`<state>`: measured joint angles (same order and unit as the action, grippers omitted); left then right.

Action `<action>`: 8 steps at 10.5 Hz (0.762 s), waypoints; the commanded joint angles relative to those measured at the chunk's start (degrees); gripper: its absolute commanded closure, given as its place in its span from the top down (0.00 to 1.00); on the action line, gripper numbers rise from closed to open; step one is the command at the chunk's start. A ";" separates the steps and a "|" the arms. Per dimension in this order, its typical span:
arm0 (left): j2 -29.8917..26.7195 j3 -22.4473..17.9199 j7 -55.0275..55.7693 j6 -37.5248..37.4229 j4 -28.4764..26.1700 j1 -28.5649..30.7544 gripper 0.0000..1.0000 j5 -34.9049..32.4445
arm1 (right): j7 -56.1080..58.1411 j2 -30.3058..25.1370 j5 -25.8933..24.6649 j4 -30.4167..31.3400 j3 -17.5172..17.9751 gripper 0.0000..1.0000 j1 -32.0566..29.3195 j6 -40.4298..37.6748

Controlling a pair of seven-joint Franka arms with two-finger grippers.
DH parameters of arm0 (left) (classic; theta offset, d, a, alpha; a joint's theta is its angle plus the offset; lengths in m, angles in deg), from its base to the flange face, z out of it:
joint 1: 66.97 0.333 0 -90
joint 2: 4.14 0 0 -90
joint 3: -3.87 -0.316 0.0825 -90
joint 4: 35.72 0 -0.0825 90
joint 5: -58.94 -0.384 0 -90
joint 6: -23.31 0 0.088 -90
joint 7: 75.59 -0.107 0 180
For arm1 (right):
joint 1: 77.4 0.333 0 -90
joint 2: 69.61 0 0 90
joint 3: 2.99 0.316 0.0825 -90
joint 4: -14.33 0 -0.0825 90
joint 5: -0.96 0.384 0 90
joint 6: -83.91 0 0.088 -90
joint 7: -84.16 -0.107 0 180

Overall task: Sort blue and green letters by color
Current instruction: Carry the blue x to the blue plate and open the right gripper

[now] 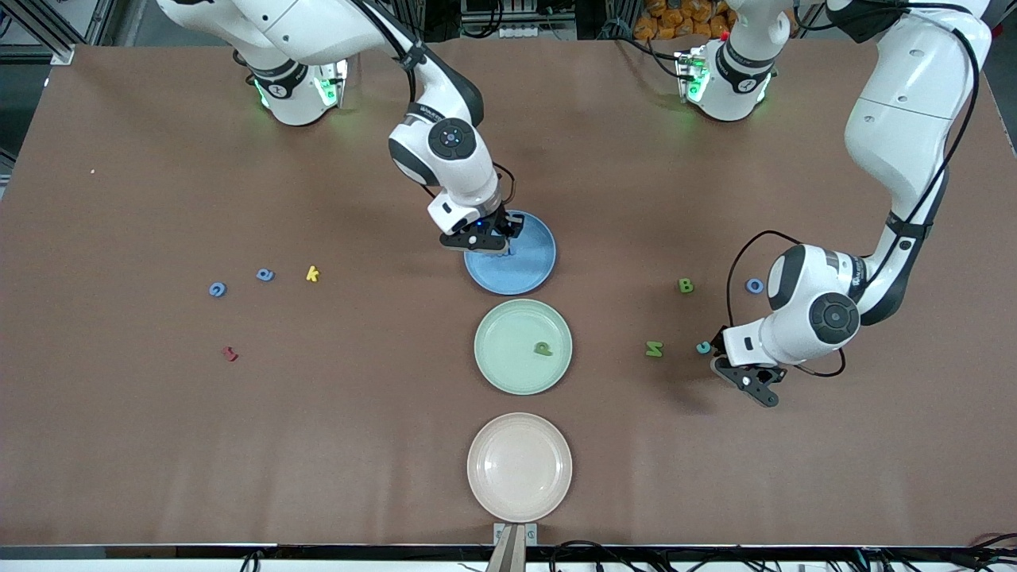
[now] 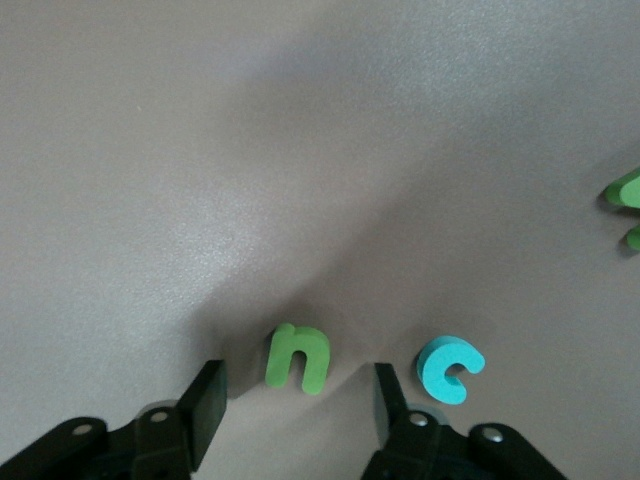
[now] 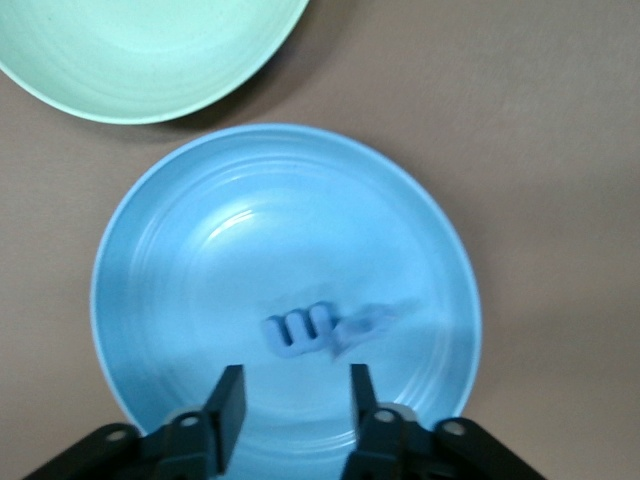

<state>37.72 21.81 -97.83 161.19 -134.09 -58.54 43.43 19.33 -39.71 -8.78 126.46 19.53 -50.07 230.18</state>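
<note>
— Two grippers, what can't you make out?
— Under the right gripper [image 3: 290, 400], on the round blue plastic plate [image 3: 180, 260], a blue foam letter E [image 3: 300, 332] lies beside a blurred blue shape [image 3: 372, 322] I cannot read. Its fingers stand apart, empty.
— And the left gripper [image 2: 298, 400]?
— Fingers apart, low over the brown table [image 2: 200, 150], a small green foam letter reading "n" [image 2: 296, 358] between the tips, untouched. A turquoise foam "c" [image 2: 449, 368] sits just outside one finger; another green letter [image 2: 625, 192] is cut off.
— Room?
— Bare table around both letters.
</note>
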 commanded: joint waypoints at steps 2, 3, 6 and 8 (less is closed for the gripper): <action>1.12 -0.02 0.45 1.34 0.90 -0.43 0.45 0.13 | -3.37 -0.62 0.42 -1.66 1.03 1.00 -2.78 -6.14; 1.12 -0.02 0.19 1.34 0.99 -0.61 0.32 0.13 | -3.20 -1.41 0.42 -1.48 1.03 1.00 -5.15 -10.17; 0.77 -0.02 0.01 1.34 1.69 -0.52 0.00 0.13 | -3.02 -4.14 -0.02 -0.51 0.86 1.00 -10.87 -13.99; -0.80 -0.02 0.10 0.99 2.04 -0.44 0.00 0.13 | 3.87 -6.16 -0.45 0.28 0.85 1.00 -17.70 -17.14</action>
<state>38.15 21.83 -97.85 162.41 -133.13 -58.75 43.43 17.31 -42.26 -8.89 124.59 19.72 -61.31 215.86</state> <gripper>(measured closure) 0.740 0.000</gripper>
